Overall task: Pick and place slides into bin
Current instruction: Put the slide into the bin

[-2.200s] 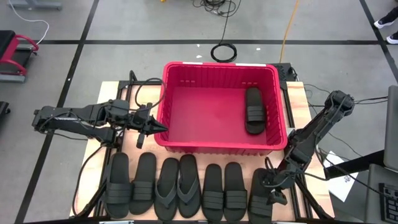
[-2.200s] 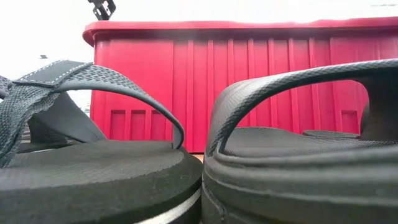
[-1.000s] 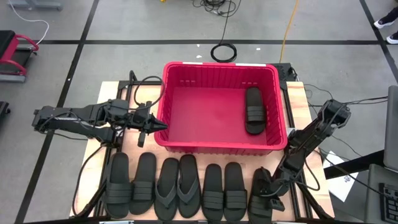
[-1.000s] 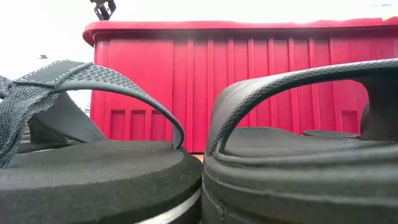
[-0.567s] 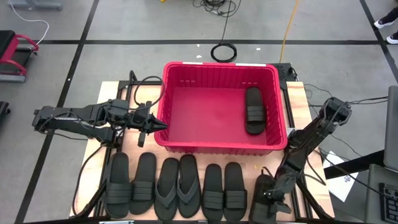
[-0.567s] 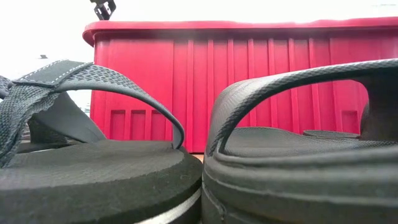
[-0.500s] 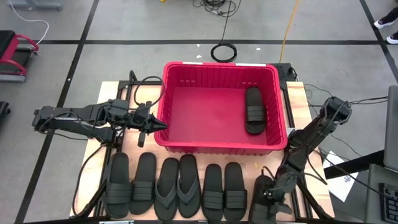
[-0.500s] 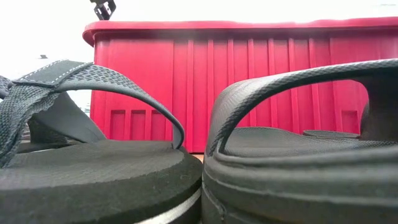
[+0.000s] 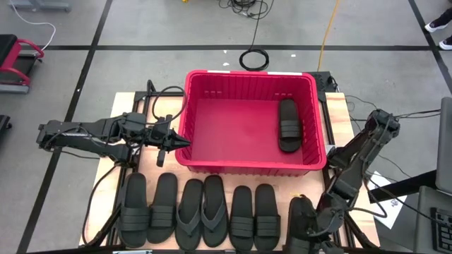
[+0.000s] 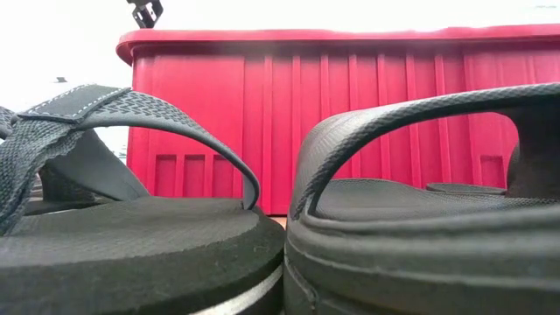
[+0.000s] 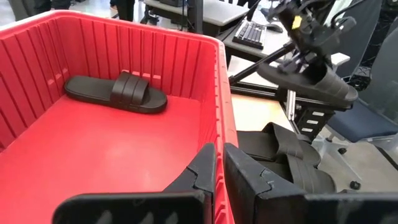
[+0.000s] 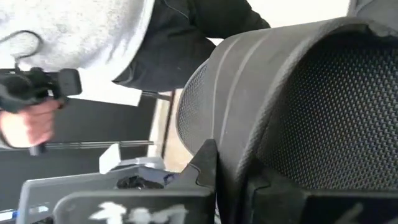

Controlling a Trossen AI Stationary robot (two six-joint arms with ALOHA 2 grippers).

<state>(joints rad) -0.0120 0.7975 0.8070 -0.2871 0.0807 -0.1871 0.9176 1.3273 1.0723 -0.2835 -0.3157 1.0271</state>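
Black rubber slide in the right gripper, lifted at the near right corner of the table

Right gripper (image 9: 316,227) has its jaws closed on the rightmost slide (image 9: 302,224), and the left wrist view shows this slide tilted in the air. The grip seems to be on the strap only, so I think the soft rubber may bend or slip out during the move to the bin (image 9: 191,127); its sole can also catch the near rim. One slide (image 9: 288,125) lies in the bin at the right, four more (image 9: 202,212) and two flip-flops wait in a row near the front wall. Left gripper (image 9: 182,142), jaws nearly closed and empty, hovers at the left wall of the bin.
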